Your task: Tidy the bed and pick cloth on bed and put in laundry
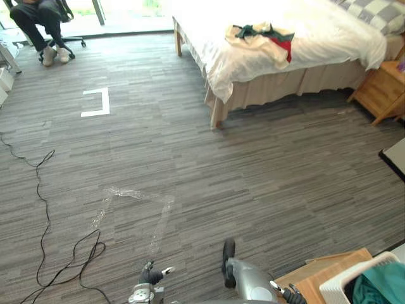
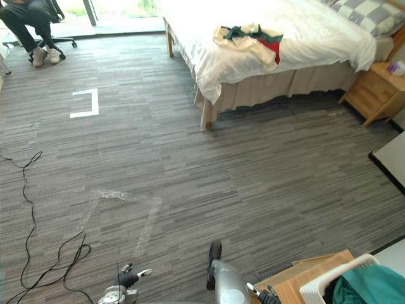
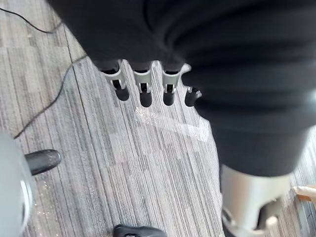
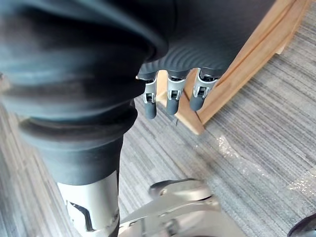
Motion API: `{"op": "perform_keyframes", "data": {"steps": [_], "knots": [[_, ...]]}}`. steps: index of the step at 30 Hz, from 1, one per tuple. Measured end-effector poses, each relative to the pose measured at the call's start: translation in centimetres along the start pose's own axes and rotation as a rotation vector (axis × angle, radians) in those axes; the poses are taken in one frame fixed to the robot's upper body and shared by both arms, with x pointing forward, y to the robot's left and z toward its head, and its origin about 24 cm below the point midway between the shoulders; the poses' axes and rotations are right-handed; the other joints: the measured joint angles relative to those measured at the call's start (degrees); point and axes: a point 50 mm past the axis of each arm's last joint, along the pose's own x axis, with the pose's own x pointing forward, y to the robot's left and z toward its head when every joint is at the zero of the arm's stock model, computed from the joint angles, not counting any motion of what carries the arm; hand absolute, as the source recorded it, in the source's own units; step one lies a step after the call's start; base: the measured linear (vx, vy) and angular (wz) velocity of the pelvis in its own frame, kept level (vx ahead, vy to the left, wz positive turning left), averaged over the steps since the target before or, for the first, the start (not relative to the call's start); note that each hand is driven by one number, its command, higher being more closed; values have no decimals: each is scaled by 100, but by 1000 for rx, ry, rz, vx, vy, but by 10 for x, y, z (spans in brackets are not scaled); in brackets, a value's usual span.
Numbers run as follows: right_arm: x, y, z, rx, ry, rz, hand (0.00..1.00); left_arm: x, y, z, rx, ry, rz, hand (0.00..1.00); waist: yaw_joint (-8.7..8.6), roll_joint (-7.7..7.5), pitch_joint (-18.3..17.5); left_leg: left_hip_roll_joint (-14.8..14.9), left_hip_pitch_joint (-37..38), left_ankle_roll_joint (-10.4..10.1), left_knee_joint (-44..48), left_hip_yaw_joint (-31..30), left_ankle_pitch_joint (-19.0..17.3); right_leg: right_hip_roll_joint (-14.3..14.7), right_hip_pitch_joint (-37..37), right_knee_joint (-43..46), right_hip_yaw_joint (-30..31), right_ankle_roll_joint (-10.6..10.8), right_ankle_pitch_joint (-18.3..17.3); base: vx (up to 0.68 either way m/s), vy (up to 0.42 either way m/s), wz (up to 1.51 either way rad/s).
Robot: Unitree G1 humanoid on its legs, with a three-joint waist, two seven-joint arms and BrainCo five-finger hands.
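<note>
Bed (image 1: 329,31) is seen upper right of the frame; the cloth (image 1: 261,39) is heaped on it near the close edge, long axis left-right, well apart from both arms. Laundry basket (image 1: 354,273) is seen lower right. Left robot hand (image 3: 143,91) and right robot hand (image 4: 173,98) are hung with fingers slack and nothing held; the right is judged nearer.

Bed (image 2: 316,35) upper right, white sheet draped over the near side. Crumpled cloth (image 2: 249,39), cream with green and red, lies near that edge. Checked pillow (image 2: 373,14) at the head, wooden nightstand (image 2: 373,88) beside. White laundry basket (image 2: 314,288) lower right, teal fabric (image 2: 370,288) inside. Seated person (image 2: 28,19) upper left.
</note>
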Motion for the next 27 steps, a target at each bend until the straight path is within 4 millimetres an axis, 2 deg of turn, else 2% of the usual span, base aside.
{"op": "perform_keyframes", "data": {"steps": [1,2,3,4,5,6,7,8,9,10,12,14,15,16,17,18,19,20,21,22,23,24,25,26,27], "knots": [[0,-4,1,23,-4,-16,0,-1,-3,-1,-24,6,0,0,-13,122,3,220,-42,-254,487,34,326,187,63,265,-59,-330,-227,666,-492,-47],[0,-6,2,24,-8,-21,0,-1,-4,-2,-45,9,1,0,-40,172,15,425,-267,-394,1258,-46,516,341,209,297,-58,-367,-430,536,-425,-54],[0,-7,2,29,-8,-24,0,-1,-4,-2,-69,10,4,0,-47,187,22,611,-603,-364,2260,-242,910,463,424,247,6,-428,-576,438,-256,-59],[-1,-8,1,29,-6,-27,0,-1,-1,-3,-91,13,13,0,-46,213,41,792,-998,-270,3297,-521,1589,629,734,96,179,-542,-664,533,-218,-86],[0,-9,5,17,-22,-24,0,-1,0,-4,-107,12,19,0,-22,225,109,953,-1550,-255,4795,-762,1647,877,1164,-122,406,-628,-753,521,-170,-95],[0,-9,7,12,-26,-22,0,-1,2,-2,-121,4,27,0,25,223,145,993,-1759,-229,5388,-772,1611,977,1386,-225,558,-684,-790,495,-122,-127],[0,-7,7,8,-26,-14,0,-1,5,2,-134,-19,41,0,108,161,202,1017,-2084,-97,6115,-715,1390,1096,1818,-416,869,-770,-875,517,-130,-136],[0,-5,7,-6,-22,-4,0,-2,8,4,-143,-41,50,0,127,131,187,969,-2427,92,6318,-613,1187,1137,2185,-619,1139,-820,-960,498,-116,-132],[1,-5,8,-13,-24,-1,0,-2,9,6,-147,-55,52,0,160,135,188,953,-2604,132,6273,-538,1072,1154,2321,-704,1301,-835,-986,487,-102,-126],[2,-3,12,-24,-32,6,0,-2,9,11,-160,-83,57,0,253,148,194,932,-2948,229,5955,-377,880,1176,2533,-860,1604,-756,-1029,435,-49,-115],[3,-3,13,-26,-27,5,0,-3,10,16,-169,-112,62,0,317,151,195,788,-3354,256,4917,-300,635,1165,2875,-1117,1818,-567,-1098,445,-3,-88],[4,1,16,-40,-36,22,0,-3,7,20,-155,-132,50,0,368,98,189,222,-3419,238,2183,-171,656,1073,3311,-1438,1945,-426,-1228,484,58,-31],[5,3,19,-42,-43,26,0,-3,5,20,-150,-134,44,0,376,104,188,84,-3425,206,1513,-97,721,1064,3389,-1516,1975,-386,-1259,538,85,-9],[6,5,24,-52,-56,32,0,-3,2,23,-139,-143,31,0,392,144,174,-93,-3602,307,716,84,858,1072,3561,-1649,2014,-351,-1293,438,93,-9],[7,6,27,-54,-65,36,0,-3,1,24,-134,-148,26,0,408,153,169,-164,-3697,310,587,197,857,1074,3651,-1709,2024,-348,-1327,559,153,-20],[8,7,32,-57,-79,41,0,-3,0,25,-129,-152,20,0,427,186,149,-295,-3790,338,533,380,845,1084,3856,-1766,2045,-220,-1412,737,246,-30],[8,6,30,-55,-77,38,0,-3,-2,23,-121,-142,13,0,414,220,102,-397,-3791,569,464,488,979,1088,4052,-1636,2070,-81,-1601,775,265,-47],[6,3,25,-55,-66,31,0,-4,-4,18,-115,-123,6,0,415,263,-18,-508,-3684,1023,416,519,1229,1131,4020,-1081,2110,28,-2002,845,288,-49],[6,3,24,-55,-63,29,0,-3,-4,16,-114,-117,7,0,418,242,-60,-530,-3590,1471,447,498,1602,1127,3940,-604,2124,98,-2242,698,218,-41],[5,3,16,-45,-30,26,0,-2,4,15,-84,-106,17,0,360,46,-129,-702,-3305,1612,462,497,1799,955,3577,720,1884,444,-2511,675,196,-17],[4,2,11,-37,-16,22,0,-1,7,14,-63,-102,17,0,349,-46,-159,-822,-3142,1597,388,440,1716,850,3248,1509,1731,650,-2415,613,187,14],[1,1,1,-24,8,16,0,-1,6,14,-30,-98,4,0,317,-147,-161,-986,-2871,1588,279,272,1513,614,2614,3013,1604,1370,-1967,591,186,53],[0,2,-3,-10,22,12,0,0,7,13,-5,-85,-1,0,268,-187,-139,-1115,-2602,1584,273,95,1338,292,2171,3968,1295,1190,-2089,591,177,77],[0,0,-3,-3,27,5,0,1,6,12,6,-69,-5,0,226,-157,-94,-1167,-2296,1555,223,-98,1251,41,1983,4261,1023,1062,-2267,590,115,77],[0,-1,-3,-3,26,2,0,2,5,12,13,-61,-10,0,199,-127,-44,-1174,-2071,1546,153,-235,1230,-84,1934,4246,872,951,-2389,544,47,80]]}}
